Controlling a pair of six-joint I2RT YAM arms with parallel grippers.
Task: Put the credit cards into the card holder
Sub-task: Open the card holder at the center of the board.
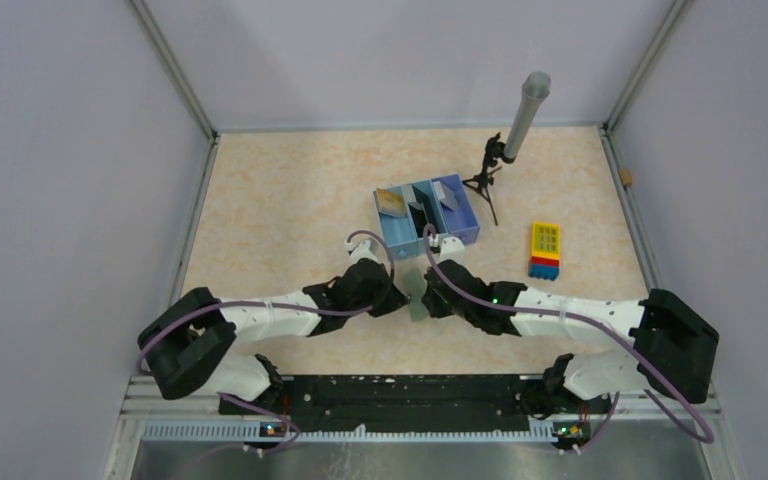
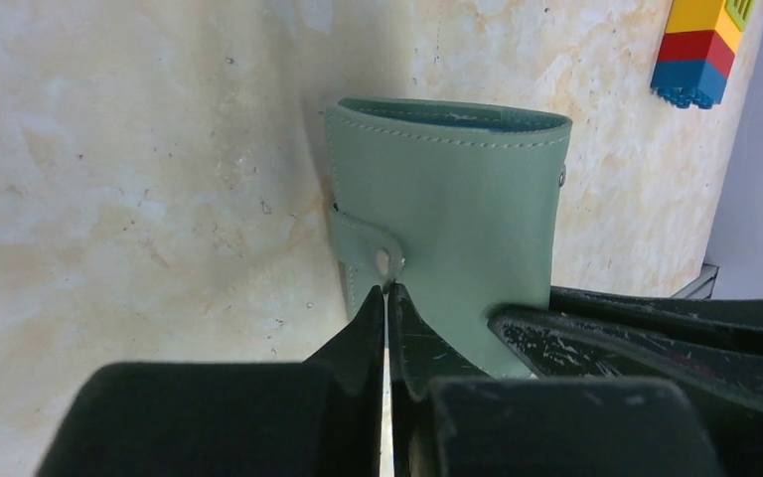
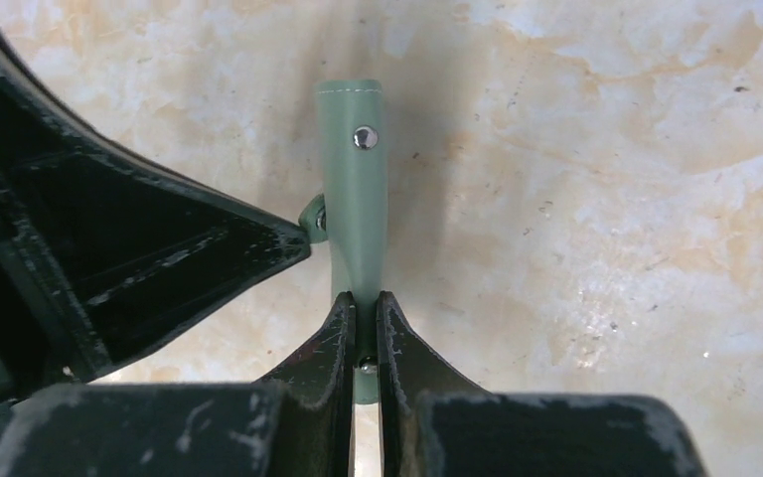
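Barely started: grey-green folding card holder is mid-frame, closed, w/ left end effector pinching its snap tab and right end effector its edge. Credit cards all in blue plastic tray, upper ctr.

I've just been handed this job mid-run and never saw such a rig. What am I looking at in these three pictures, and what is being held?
It is a robot with two arms bolted at the near edge of a table. The wide picture looks down from above and behind, with the left arm on the left and the right arm on the right. The other two pictures come from a camera on each wrist, so the black wedges at the bottom are that arm's own jaws. Between the arms is the grey-green holder, folded shut. The right jaws clamp one edge, and the left jaws are shut at its snap tab. Farther back are a blue tray with the cards, a tube on a tripod and a block stack.
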